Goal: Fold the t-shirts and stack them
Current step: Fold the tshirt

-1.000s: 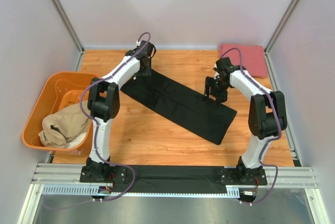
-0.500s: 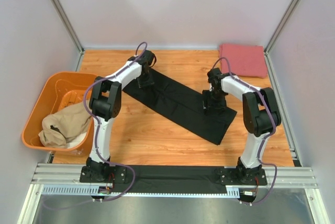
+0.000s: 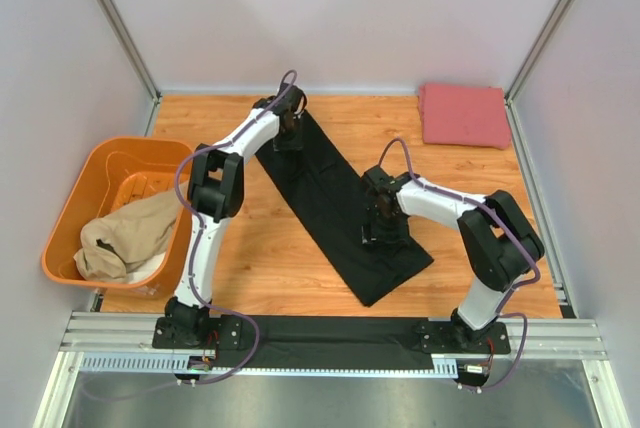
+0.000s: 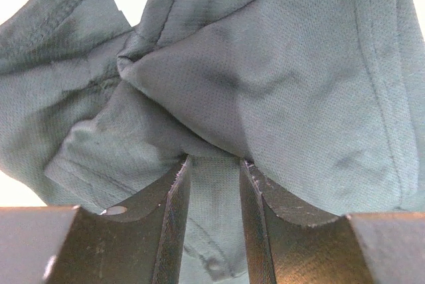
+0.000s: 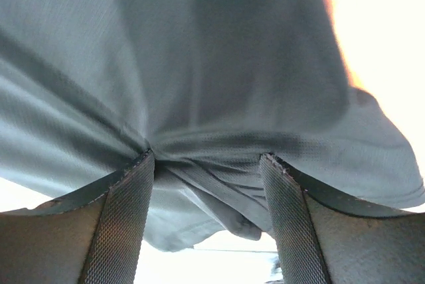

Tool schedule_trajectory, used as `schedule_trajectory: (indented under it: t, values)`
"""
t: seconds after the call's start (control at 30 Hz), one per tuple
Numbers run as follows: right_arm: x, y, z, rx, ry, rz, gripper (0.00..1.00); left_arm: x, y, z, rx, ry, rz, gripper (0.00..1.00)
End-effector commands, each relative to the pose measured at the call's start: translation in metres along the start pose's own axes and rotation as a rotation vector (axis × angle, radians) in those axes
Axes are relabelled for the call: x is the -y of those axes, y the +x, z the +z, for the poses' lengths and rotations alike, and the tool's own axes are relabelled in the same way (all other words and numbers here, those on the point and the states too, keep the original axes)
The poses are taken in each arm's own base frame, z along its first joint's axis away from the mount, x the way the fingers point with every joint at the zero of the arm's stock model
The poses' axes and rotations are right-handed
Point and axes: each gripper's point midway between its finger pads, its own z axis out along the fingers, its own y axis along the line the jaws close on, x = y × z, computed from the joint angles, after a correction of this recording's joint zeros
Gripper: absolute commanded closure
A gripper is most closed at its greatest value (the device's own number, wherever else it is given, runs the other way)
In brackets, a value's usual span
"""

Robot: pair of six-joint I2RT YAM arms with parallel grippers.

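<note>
Black t-shirt (image 3: pixel 330 198) has swung clockwise since a second ago: then it lay on a shallow slant across the middle of the table (image 3: pixel 260 258), now it runs steeply from about 12 o'clock down toward 5 o'clock. Both arms went with it, the right one coming in from the 3 o'clock side toward centre and nearer the bases. At 9 o'clock, off the table's left edge, sits the orange tub (image 3: pixel 95 163), tilted, with a tan t-shirt (image 3: pixel 125 238) crumpled in its near end and lying inside the rim. Left gripper (image 3: pixel 288 134) is at the far end of the black t-shirt, around 11 to 12 o'clock, close to the back wall. Its wrist view shows the two fingers (image 4: pixel 174 198) drawn close with dark mesh cloth lying smooth between them; a stitched hem shows at upper left. The black t-shirt lies flat as a long folded strip, its near corner pointing to 6 o'clock. Right gripper (image 3: pixel 378 228) stands on the strip's lower part, right of centre. Its ribbed fingers (image 5: pixel 123 224) stand wider, with pleats of the same cloth bunched between them, the fabric pulled taut. At 1 o'clock, in the far right corner, a pinkish-red t-shirt (image 3: pixel 463 115) lies folded flat, well apart from the black one.
</note>
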Motion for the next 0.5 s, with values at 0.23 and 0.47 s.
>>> schedule_trajectory:
  t: [0.23, 0.47]
  values:
    - [-0.123, 0.027, -0.010, -0.095, -0.350, 0.092, 0.33, 0.063, -0.032, 0.024, 0.095, 0.341, 0.159, 0.56]
    - [-0.140, -0.009, -0.058, 0.036, -0.413, -0.046, 0.33, 0.052, -0.066, -0.054, 0.223, 0.298, 0.253, 0.52]
